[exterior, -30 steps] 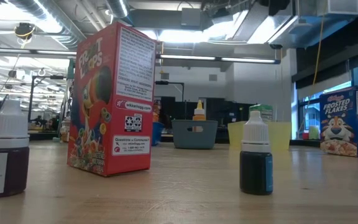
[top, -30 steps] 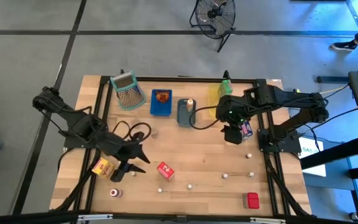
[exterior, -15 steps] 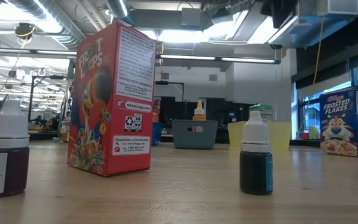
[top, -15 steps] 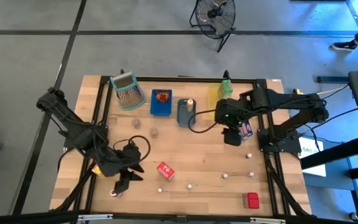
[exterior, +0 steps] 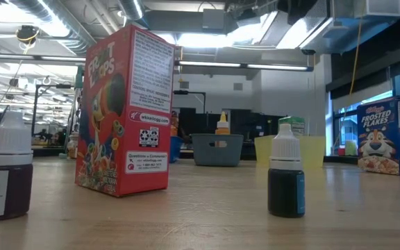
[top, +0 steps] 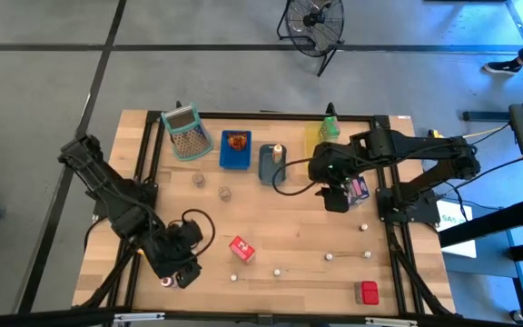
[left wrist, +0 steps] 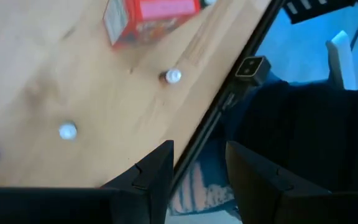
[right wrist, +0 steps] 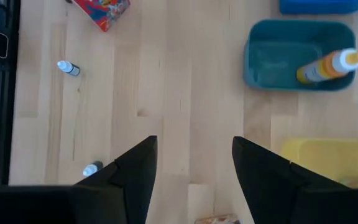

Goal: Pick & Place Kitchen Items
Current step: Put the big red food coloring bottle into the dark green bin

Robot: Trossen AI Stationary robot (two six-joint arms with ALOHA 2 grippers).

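Observation:
My left gripper (top: 185, 272) hovers open over the table's near left corner, close to a tiny white-capped jar (top: 164, 282). In the left wrist view nothing lies between its fingers (left wrist: 197, 171). The red carton (top: 241, 248) stands upright on the wood to its right, also in the low view (exterior: 127, 111). My right gripper (top: 334, 198) hangs open over bare wood (right wrist: 191, 165), just left of the purple-white carton (top: 360, 189). Several tiny white-capped bottles (top: 278, 271) stand scattered along the near half. The grey tray (right wrist: 294, 56) holds a yellow-orange bottle (right wrist: 325, 65).
Along the far edge stand the mesh basket (top: 184, 132), a blue tray (top: 235, 150), the grey tray (top: 271, 163) and a yellow tray (top: 314, 141). Two small jars (top: 225, 193) sit mid-left and a red packet (top: 368, 292) near right. The black table frame (left wrist: 229, 99) runs under my left gripper.
My left gripper has swung toward the table's near edge and sunk, rolling about its own axis, and the arm now covers the yellow-orange carton it stood beside. Nothing on the table has shifted.

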